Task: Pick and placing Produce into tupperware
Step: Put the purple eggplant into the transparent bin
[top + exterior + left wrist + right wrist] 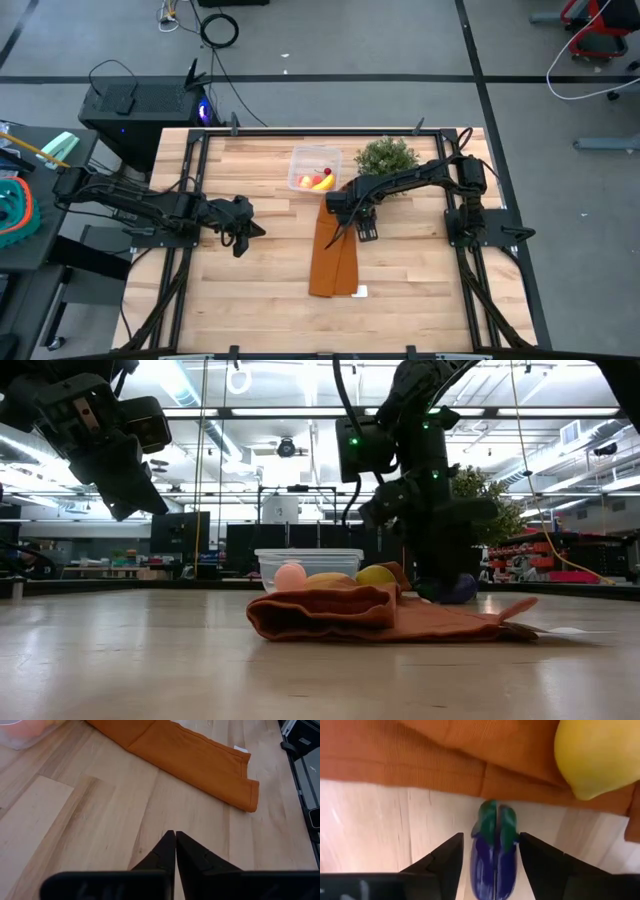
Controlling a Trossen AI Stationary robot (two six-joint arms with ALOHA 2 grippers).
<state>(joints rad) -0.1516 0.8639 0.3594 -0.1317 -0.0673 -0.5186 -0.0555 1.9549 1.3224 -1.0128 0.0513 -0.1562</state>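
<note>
The clear tupperware (300, 156) stands at the table's far middle and holds the yellow banana (322, 183) and small red pieces (306, 180). My right gripper (491, 837) is open, low over the table just near of the box. Its fingers stand on either side of the dark purple-blue piece (492, 862), whose green end points away from the wrist; narrow gaps show on both sides. The piece lies on the wood (461, 590) beside the orange cloth. The yellow lemon (600, 755) rests on the cloth next to it. My left gripper (175, 836) is shut and hangs over bare wood at the table's left.
A long orange-brown cloth (335, 262) runs from the box toward the near edge, its far end bunched (330, 610). A green potted plant (386, 155) stands right of the box, behind my right arm. Open wood lies at the left and near right.
</note>
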